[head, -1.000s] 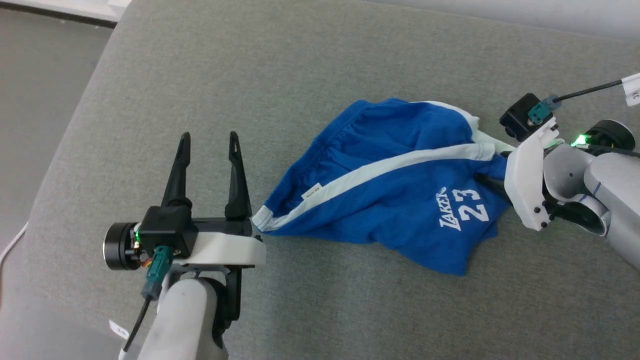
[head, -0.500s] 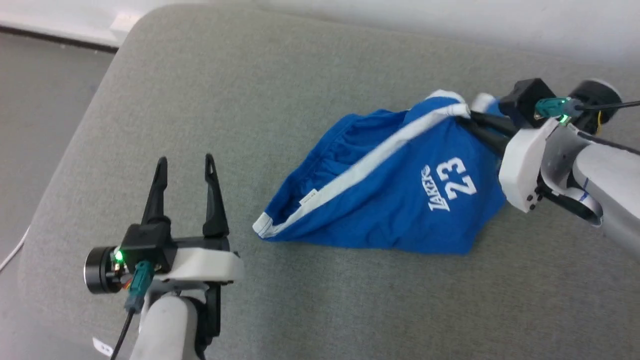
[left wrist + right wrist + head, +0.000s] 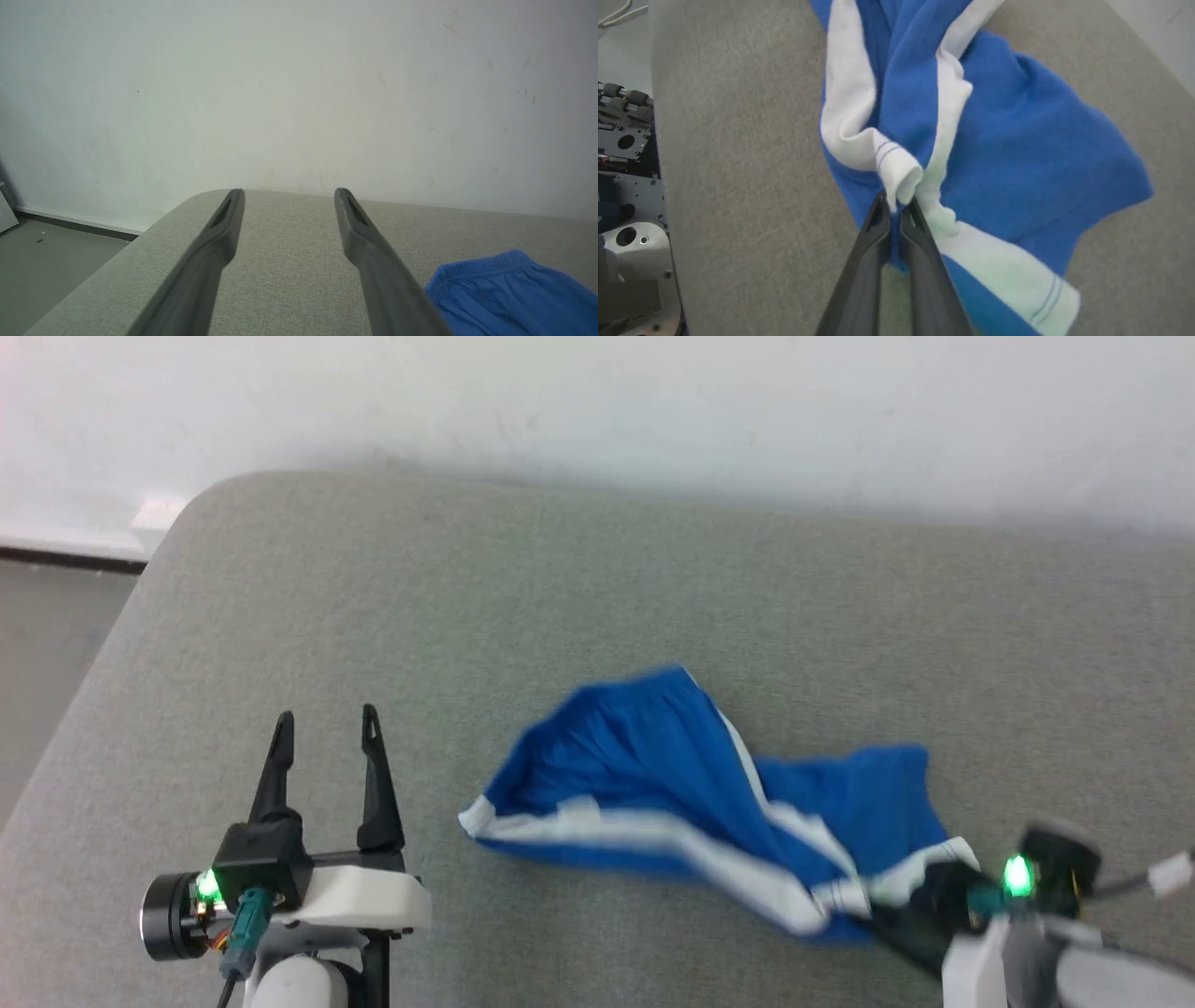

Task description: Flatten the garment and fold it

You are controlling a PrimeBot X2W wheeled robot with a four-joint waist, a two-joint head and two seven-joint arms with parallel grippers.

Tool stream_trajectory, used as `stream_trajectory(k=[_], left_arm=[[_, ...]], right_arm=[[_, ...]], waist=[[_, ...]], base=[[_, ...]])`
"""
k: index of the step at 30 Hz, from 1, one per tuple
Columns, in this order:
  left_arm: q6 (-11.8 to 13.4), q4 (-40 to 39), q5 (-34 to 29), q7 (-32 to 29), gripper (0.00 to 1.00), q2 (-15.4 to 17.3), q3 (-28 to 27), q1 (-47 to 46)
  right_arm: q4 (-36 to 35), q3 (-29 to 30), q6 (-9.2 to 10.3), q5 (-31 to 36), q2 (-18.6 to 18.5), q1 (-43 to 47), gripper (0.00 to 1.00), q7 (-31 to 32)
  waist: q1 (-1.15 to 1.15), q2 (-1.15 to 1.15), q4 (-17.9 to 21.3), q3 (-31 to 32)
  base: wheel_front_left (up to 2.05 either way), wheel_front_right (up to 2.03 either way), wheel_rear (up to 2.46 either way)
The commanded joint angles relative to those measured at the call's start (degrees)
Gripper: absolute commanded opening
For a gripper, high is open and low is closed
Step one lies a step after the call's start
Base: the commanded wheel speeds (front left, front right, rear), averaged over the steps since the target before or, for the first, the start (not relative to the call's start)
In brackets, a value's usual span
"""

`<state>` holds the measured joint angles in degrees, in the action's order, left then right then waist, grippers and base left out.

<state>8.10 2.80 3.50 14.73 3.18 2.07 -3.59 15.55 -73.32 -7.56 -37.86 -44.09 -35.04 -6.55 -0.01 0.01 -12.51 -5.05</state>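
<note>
Head cam, L→R.

Far L: strip of floor (image 3: 47, 644) past the rounded corner of the bench (image 3: 467, 579) (grey fabric top). Pale wall (image 3: 597, 401) behind.

L end effector (image 3: 327, 714): fingers apart, nothing btwn them, over bare fabric near the bench's L edge, tips toward the wall. It's just L of the garment, not touching. Judgement: held wide so it's ready to take a 2nd corner once the cloth is spread.

Centre: garment (image 3: 653, 775) = blue shorts, bunched, lying on the bench R of centre. White side stripe (image 3: 653, 835) runs along the near edge toward the lower R. Gathered waistband (image 3: 486, 261) faces the L end effector, per L wrist cam. Folds & a twist are visible, so flattening isn't done and folding not begun.

Lower R: R end effector (image 3: 896, 201) has fingers together, clamped on a rolled white hem corner (image 3: 901, 175), w/ blue cloth pinched below it. Head cam is blurred here. Judgement: the corner grip serves as a handle for dragging or shaking the cloth out. It's a thin pinch and may slip if pulled hard.

Containers: none to log; the garment lies loose on the fabric top.
</note>
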Motion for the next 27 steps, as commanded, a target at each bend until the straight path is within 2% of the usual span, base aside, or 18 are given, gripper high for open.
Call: stream_trajectory(k=[1, 4, 6, 7, 8, 12, 18, 22, 27], left_arm=[[-0.32, -0.05, -0.39, 0.27, 1.00, -0.27, -0.22, 0.63], [-0.40, -0.01, -0.47, 0.27, 1.00, -0.28, -0.35, 1.08], [-0.45, 0.14, -0.48, 0.27, 1.00, -0.28, -0.74, 1.47], [-0.52, 0.21, -0.53, 0.27, 1.00, -0.28, -0.97, 1.73], [-0.61, 0.30, -0.61, 0.27, 1.00, -0.28, -1.17, 2.01], [-0.80, 0.51, -1.18, 0.27, 1.00, -0.28, -1.67, 3.21], [-1.06, 0.38, -2.27, 0.27, 1.00, -0.25, -1.39, 4.16], [-0.98, -0.02, -2.92, 0.27, 1.00, -0.16, -1.07, 4.05], [-0.94, -0.39, -3.22, 0.27, 1.00, -0.13, -0.57, 3.57]], right_arm=[[1.03, -0.02, 0.08, 0.17, 0.14, 2.96, 0.00, -0.44], [4.15, 0.57, 0.08, -2.06, 2.18, 10.31, 0.00, -1.36], [6.64, 1.68, 0.08, -1.24, 3.70, 12.83, 0.00, -2.64], [7.47, 2.90, 0.08, -1.58, 4.65, 13.84, 0.38, -3.54], [7.99, 4.63, 0.08, -1.83, 5.57, 14.49, 1.00, -4.65], [7.32, 11.06, 0.08, 0.93, 6.26, 14.89, 1.00, -6.98], [-0.14, 20.80, 0.08, 5.14, 2.13, 14.51, 1.00, -5.76], [-5.34, 26.00, 0.08, 5.73, -1.50, 14.41, 1.00, -0.50], [-9.08, 26.28, 0.08, 1.47, -4.88, 14.36, 1.00, 12.07]], waist=[[0.01, -0.01, 1.73, 1.65], [0.01, -0.01, 2.11, 1.95], [0.01, -0.01, 2.74, 2.31], [0.01, -0.01, 3.14, 2.59], [0.01, -0.01, 3.54, 2.93], [0.01, -0.01, 5.05, 4.48], [0.01, -0.01, 6.17, 5.87], [0.01, -0.01, 6.21, 5.78], [0.01, -0.01, 5.66, 4.78]], base=[[0.00, 0.00, 0.00], [0.00, 0.00, 0.00], [0.00, 0.00, 0.00], [0.00, 0.00, 0.00], [0.00, 0.00, 0.00], [0.00, 0.00, 0.00], [0.00, 0.00, 0.00], [0.00, 0.00, 0.00], [0.00, 0.00, 0.00]])
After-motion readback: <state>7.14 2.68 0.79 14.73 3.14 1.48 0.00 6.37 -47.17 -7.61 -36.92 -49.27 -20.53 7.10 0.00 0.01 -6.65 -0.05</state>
